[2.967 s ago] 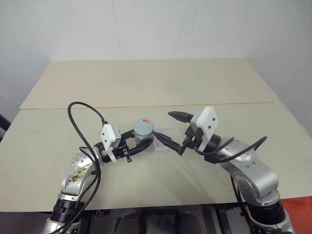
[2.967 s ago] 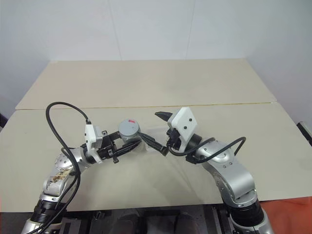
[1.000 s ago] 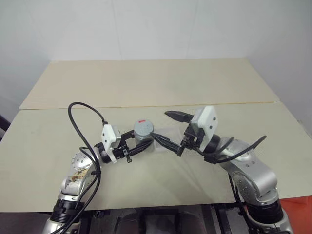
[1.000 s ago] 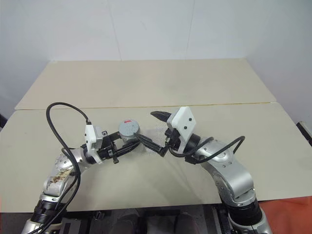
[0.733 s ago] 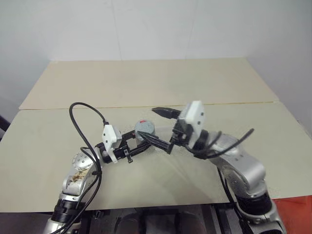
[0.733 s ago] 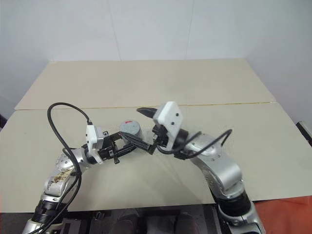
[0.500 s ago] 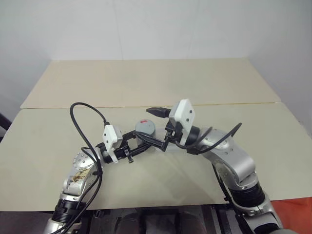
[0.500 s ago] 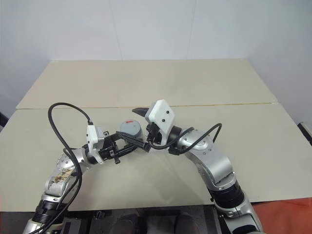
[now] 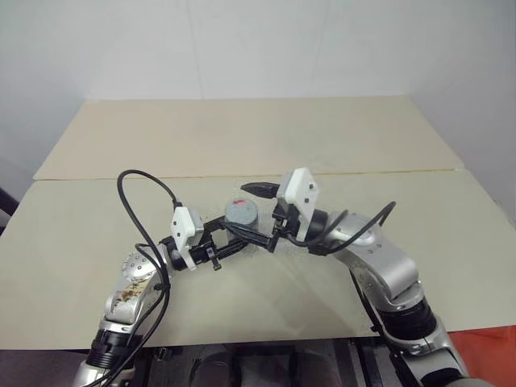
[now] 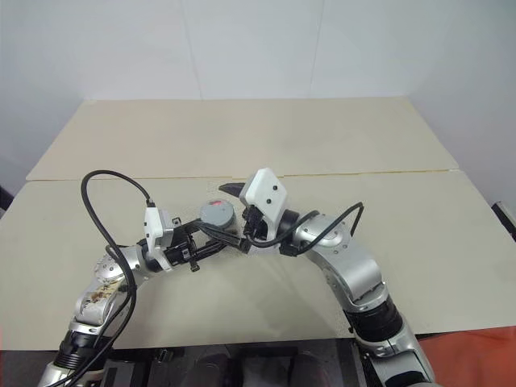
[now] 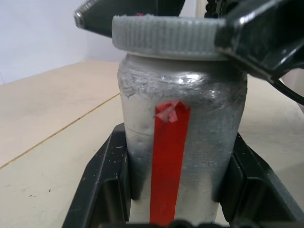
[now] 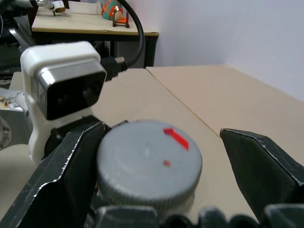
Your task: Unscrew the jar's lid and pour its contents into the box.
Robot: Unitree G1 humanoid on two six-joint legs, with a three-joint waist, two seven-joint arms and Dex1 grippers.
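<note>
The jar (image 11: 183, 142) stands upright near the middle of the near table (image 9: 81, 242), its long axis vertical, the red stripe (image 11: 168, 156) running straight up its side and the lid (image 12: 148, 166) on top, facing the ceiling. The left gripper (image 9: 222, 242) is clenched on the jar's body, one black finger on each side, and has kept still. What has changed is on the right: over the last second the right gripper (image 9: 254, 211) has swung in leftward from beside the jar, and its two fingers now stand wide apart on either side of the lid, one on the far side and one on the near side, not yet pressing on its ribbed edge. That puts the task at the start of the unscrewing: the lid looks fully seated, and the next move would seem to be closing those fingers on the lid and twisting. The box lies just right of the jar, mostly hidden by the right gripper, so its state cannot be judged here.
</note>
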